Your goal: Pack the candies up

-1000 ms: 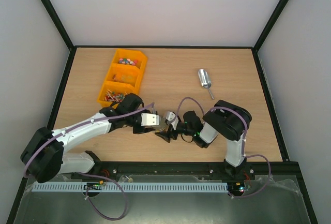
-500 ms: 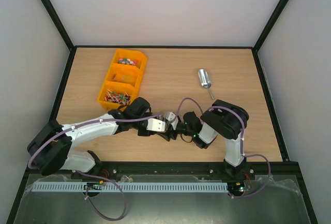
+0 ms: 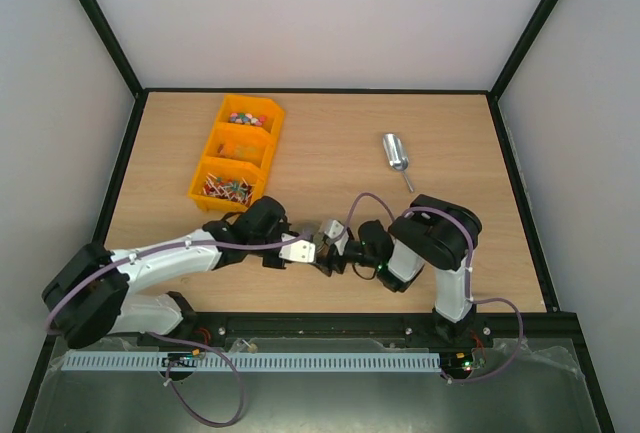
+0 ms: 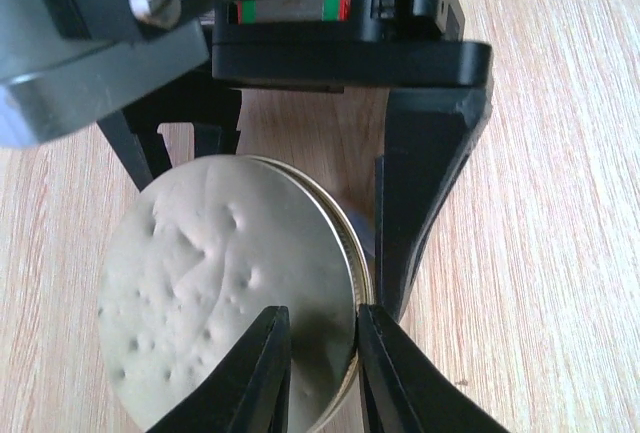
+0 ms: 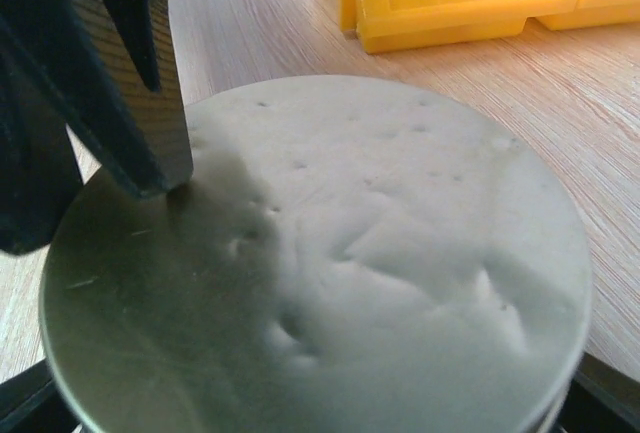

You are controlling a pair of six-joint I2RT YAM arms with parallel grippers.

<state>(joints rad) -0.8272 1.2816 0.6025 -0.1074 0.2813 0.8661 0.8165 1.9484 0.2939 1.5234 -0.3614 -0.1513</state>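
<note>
Straddled the edge of the metal lid [image 4: 230, 303] with the left gripper [image 4: 335, 373], one fingertip over the dimpled top and the other outside the rim, still partly open with a clear gap between. Was already at the jar a second ago and shifted only slightly since, at the middle of the worktop [image 3: 470, 173], close in front of the arm bases.

Met the right gripper [image 4: 275, 228] head-on, spread wide around the jar [image 4: 352, 238] under that lid and clamped on its sides, as far as could be made out. Drawn in a little from a wider spread just before.

Judged as a split of roles: jar steadied by the right, lid taken by the left, with unscrewing or lifting probably next. Packed nothing yet. Left the candies [image 3: 245, 118] well apart, heaped in the far compartment of the tray, with red-and-white sticks [image 3: 225, 189] in the near one. Left the metal scoop [image 3: 396, 153] lying alone out to the right, well apart from both grippers.

Needed a firm, square hold on that thin rim to avoid slipping off a tight lid.
</note>
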